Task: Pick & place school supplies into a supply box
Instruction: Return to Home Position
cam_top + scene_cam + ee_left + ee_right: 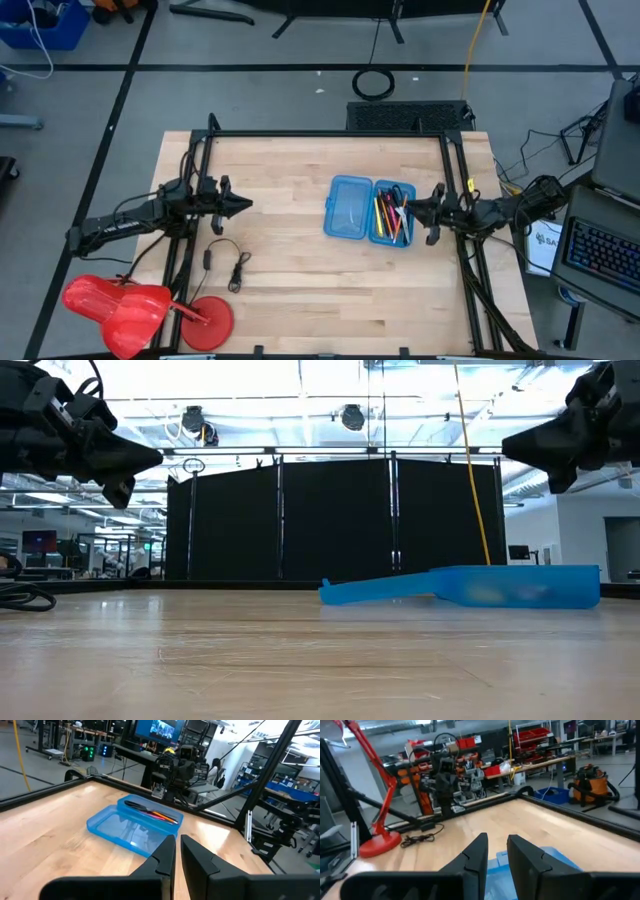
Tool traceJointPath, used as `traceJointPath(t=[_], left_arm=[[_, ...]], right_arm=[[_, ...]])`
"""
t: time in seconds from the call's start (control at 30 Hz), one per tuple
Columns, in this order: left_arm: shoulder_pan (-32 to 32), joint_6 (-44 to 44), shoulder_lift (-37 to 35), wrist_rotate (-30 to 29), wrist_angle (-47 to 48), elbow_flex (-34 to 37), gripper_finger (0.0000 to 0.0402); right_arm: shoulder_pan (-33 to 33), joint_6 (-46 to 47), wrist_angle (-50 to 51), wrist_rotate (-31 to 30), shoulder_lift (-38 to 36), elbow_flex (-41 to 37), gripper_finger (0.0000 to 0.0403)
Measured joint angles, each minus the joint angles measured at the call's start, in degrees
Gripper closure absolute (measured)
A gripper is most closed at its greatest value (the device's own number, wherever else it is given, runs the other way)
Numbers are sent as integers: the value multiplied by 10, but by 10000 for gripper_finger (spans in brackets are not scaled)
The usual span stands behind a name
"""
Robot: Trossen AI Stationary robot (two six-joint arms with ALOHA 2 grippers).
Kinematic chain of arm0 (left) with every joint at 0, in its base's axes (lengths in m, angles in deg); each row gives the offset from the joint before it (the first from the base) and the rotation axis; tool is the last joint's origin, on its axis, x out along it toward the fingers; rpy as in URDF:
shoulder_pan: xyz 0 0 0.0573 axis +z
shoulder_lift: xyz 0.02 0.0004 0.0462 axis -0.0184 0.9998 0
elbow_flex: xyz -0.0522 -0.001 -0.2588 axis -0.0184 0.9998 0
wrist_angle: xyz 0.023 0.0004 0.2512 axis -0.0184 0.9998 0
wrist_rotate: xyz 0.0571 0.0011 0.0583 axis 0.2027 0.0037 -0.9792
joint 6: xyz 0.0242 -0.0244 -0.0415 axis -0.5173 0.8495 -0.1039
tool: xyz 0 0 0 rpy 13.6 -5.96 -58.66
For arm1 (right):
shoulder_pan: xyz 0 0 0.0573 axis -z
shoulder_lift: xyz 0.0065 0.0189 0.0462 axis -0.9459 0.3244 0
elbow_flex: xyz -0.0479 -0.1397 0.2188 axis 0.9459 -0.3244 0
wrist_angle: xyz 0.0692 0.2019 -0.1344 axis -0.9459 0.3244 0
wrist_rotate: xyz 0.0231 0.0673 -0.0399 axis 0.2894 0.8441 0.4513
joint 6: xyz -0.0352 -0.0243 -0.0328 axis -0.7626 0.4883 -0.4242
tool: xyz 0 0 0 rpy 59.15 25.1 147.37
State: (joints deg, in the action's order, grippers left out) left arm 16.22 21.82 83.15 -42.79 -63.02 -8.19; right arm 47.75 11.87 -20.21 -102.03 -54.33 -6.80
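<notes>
The translucent blue supply box (368, 210) lies open and flat on the table, right of centre. Its right half holds the school supplies (393, 213): black pens, orange pencils and a pink and a yellow marker, with scissors at the far end. Its left half (348, 208) is bare. The left wrist view shows the box (132, 822) with the supplies (152, 811) inside. My right gripper (408, 208) hovers partly open above the box's right edge, raised high (510, 445). My left gripper (245, 204) hangs shut over the table's left part, also raised (150, 458).
A looped black cable (225, 262) lies on the table near the left arm. A red lamp-like object (140, 308) stands at the near left corner. A black frame (330, 134) borders the table. Bare wood lies between the cable and the box.
</notes>
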Motion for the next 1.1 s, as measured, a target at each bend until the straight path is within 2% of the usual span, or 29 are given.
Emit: traceJointPath(t=[0.23,1.1], left_arm=[[0,0,1,0,-3,0,371],[0,0,1,0,-4,0,371]], right_arm=[[0,0,-98,-1,2,-4,342],[0,0,-104,0,2,-5,342]])
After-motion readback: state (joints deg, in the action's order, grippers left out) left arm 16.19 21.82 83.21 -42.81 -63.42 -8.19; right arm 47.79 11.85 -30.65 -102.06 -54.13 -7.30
